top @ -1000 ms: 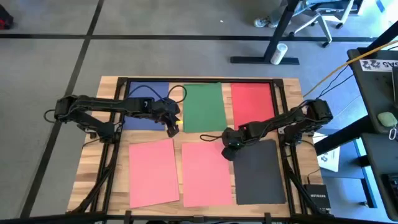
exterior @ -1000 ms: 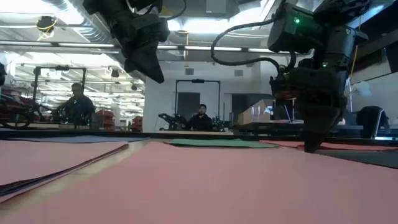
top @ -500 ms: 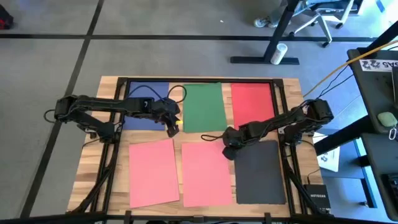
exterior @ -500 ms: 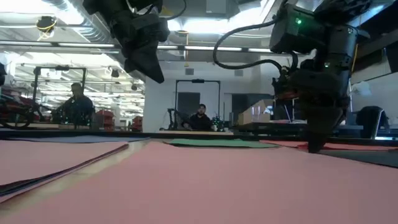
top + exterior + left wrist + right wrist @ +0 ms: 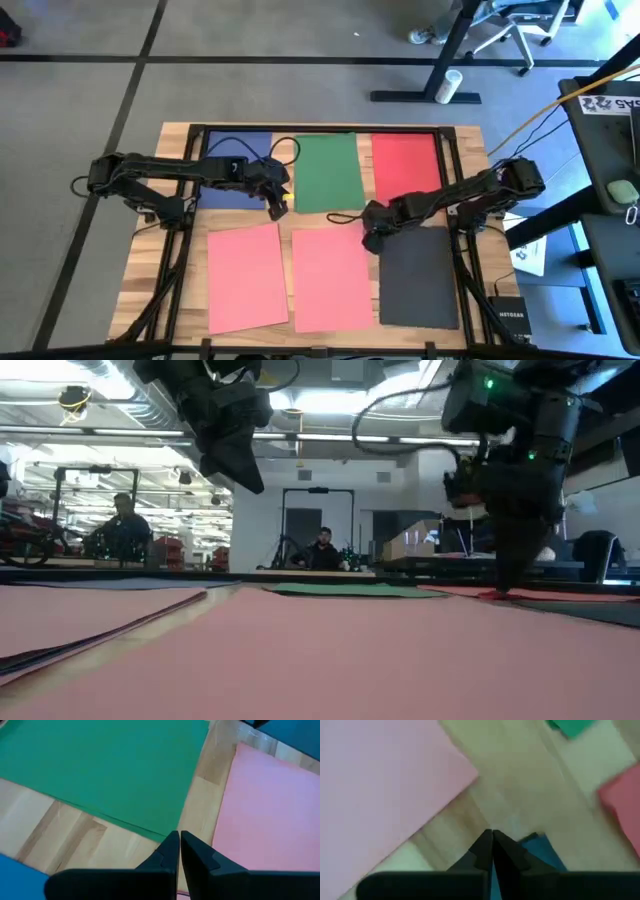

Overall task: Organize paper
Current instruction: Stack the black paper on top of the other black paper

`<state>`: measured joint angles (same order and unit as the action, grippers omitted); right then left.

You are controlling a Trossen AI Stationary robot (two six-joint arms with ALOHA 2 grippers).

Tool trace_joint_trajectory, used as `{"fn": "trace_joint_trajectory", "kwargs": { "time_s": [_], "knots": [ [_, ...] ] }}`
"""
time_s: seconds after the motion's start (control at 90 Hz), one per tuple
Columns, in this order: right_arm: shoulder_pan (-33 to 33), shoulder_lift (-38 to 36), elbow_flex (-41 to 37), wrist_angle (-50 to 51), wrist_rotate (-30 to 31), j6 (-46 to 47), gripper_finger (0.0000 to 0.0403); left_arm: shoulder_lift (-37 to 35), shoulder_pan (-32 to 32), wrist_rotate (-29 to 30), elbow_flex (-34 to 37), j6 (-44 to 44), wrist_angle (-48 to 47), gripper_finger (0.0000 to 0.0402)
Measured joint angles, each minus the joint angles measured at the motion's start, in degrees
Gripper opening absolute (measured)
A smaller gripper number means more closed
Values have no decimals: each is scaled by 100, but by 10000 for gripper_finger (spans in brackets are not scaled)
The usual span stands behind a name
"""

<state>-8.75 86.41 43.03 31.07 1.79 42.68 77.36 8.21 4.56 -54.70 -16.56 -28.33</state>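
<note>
Six sheets spread over the wooden tabletop in two rows. Far row, left to right: blue sheet, partly under the left arm, green sheet, red sheet. Near row: left pink sheet, middle pink sheet, dark grey sheet on the right.

Left hand raised above the bare wood between the blue and green sheets, just beyond the far right corner of the left pink sheet; fingers pressed together, holding nothing.

Right hand down at the tabletop by the far left corner of the dark grey sheet, beside the far right corner of the middle pink sheet; fingers pressed together, tips at that dark corner, though whether pinching it cannot be told.

Two people far off in the room behind.
</note>
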Motion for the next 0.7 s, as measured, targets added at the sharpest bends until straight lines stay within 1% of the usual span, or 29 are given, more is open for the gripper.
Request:
{"fn": "trace_joint_trajectory", "kwargs": {
  "time_s": [0.1, 0.211, 0.378, 0.5, 0.7],
  "knots": [
    [-211, -10, 0, -66, -99, -182, 0, 0, -1, 0, 0, 0, -27, 0],
    [-585, -20, 4, -202, -220, -378, 0, 0, 0, 0, 0, 0, -83, 0],
    [-1219, 0, 16, -955, -557, -405, 0, 0, -3, 0, 0, -7, -115, 0],
    [-1615, 208, 22, -1238, -591, -258, 0, 0, -3, 0, 0, -19, -113, 0],
    [-1995, 642, 22, -1391, -664, 40, 0, 0, -7, 0, 0, -33, -112, 0]
  ]
}}
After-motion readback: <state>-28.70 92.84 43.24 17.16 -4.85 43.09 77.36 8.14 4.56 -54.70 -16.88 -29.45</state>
